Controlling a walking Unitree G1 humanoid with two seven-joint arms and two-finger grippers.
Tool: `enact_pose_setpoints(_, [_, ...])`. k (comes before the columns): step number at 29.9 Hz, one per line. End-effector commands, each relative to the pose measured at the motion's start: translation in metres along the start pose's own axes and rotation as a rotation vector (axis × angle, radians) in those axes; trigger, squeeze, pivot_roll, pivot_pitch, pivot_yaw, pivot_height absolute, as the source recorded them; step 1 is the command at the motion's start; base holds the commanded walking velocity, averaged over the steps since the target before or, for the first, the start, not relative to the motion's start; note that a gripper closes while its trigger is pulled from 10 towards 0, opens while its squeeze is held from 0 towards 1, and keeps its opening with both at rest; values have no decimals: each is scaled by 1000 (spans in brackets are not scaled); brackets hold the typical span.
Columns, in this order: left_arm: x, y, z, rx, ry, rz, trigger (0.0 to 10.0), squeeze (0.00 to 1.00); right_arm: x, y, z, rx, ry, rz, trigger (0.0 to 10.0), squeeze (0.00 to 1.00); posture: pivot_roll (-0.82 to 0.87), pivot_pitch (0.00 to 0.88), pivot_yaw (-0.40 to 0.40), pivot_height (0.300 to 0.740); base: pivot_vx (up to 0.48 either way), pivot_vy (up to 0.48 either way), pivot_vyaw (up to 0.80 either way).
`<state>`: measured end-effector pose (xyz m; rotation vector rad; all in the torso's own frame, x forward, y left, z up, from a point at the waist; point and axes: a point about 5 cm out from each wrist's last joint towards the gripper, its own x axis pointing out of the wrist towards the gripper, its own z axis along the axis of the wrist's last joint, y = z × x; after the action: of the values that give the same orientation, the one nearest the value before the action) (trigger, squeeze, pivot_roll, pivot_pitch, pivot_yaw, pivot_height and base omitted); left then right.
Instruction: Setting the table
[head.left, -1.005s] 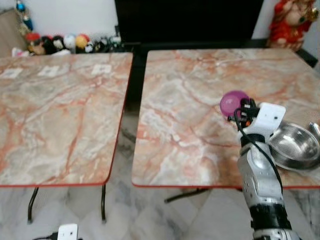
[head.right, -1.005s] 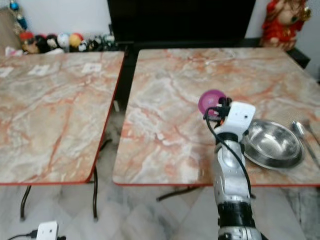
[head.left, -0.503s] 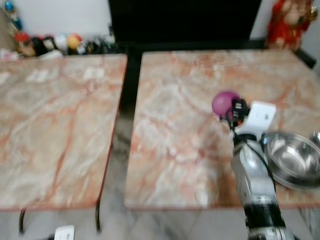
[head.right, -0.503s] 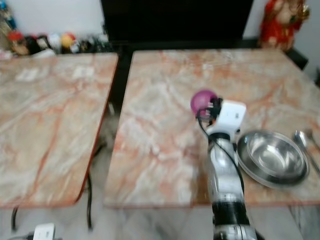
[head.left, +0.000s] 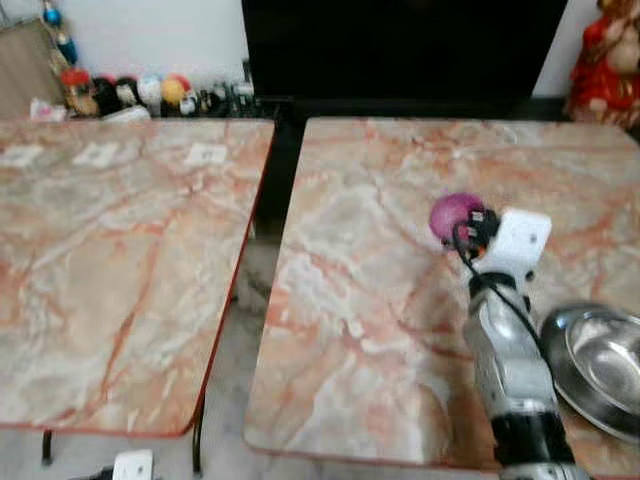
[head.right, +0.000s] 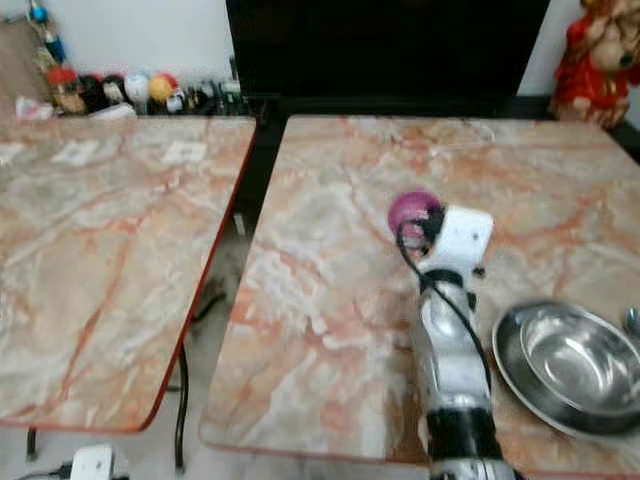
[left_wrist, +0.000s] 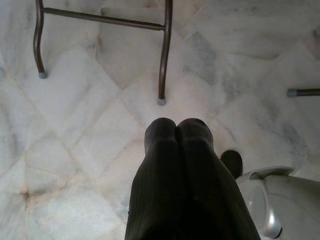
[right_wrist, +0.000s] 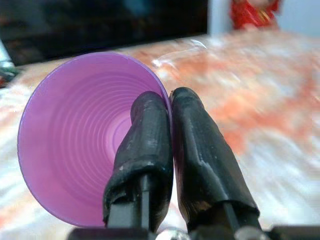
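Marble table (head.left: 380, 200) under right pincer (right_wrist: 170, 107) pinching purple cup (right_wrist: 75, 135) rim; left pincer (left_wrist: 176, 131) closed over floor tiles (left_wrist: 90, 45).

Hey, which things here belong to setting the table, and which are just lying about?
Part of the job:
- purple cup, pinched at its rim by the right gripper
- steel bowl on the right-hand table

Just lying about:
- small toys by the wall
- red figurine
- paper labels on the other table
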<state>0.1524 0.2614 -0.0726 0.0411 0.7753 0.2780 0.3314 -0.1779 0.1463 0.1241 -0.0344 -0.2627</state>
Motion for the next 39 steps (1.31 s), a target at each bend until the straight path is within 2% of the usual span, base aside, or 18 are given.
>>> enact_pose_setpoints(1, [-1, 0, -3, 1, 14, 0, 10000, 0, -2, 0, 12, 42, 13, -61, 10000, 0, -2, 31, 16, 740, 0, 0, 0])
enact_pose_setpoints(3, [-1, 0, -3, 2, 14, -1, 10000, 0, -7, 3, 19, 61, 35, -82, 10000, 0, -2, 31, 16, 740, 0, 0, 0])
enact_pose_setpoints(7, [0, -1, -2, 3, 13, -1, 10000, 0, -12, 8, 25, 16, 68, -70, 10000, 0, -2, 30, 13, 740, 0, 0, 0])
enact_pose_setpoints(12, [0, -4, -3, 23, 18, -18, 10000, 0, -23, 3, 32, 21, 190, -125, 10000, 0, -15, 31, 12, 740, 0, 0, 0])
enact_pose_setpoints(15, [-1, -6, -4, 21, 18, -22, 10000, 0, -27, 5, 30, 87, 266, -130, 10000, 0, -16, 30, 9, 740, 0, 0, 0])
enact_pose_setpoints(17, [0, -6, -4, 20, 17, -22, 10000, 0, -27, 4, 30, 80, 271, -132, 10000, 0, -14, 30, 8, 740, 0, 0, 0])
enact_pose_setpoints(23, [-1, -6, -4, 20, 19, -19, 10000, 0, -28, -9, 13, 196, 384, -230, 10000, 0, -10, 30, 7, 740, 0, 0, 0])
enact_pose_setpoints(27, [-1, -5, -5, 21, 20, -19, 10000, 0, -29, -12, 12, 209, 403, -248, 10000, 0, -10, 33, 10, 740, 0, 0, 0])
enact_pose_setpoints(35, [-1, -5, -5, 24, 20, -20, 10000, 0, -26, -8, 8, 200, 428, -201, 10000, 0, -9, 31, 12, 740, 0, 0, 0])
enact_pose_setpoints(39, [-1, -4, -5, 25, 19, -18, 10000, 0, -25, -12, 3, 191, 442, -231, 10000, 0, -7, 33, 13, 740, 0, 0, 0])
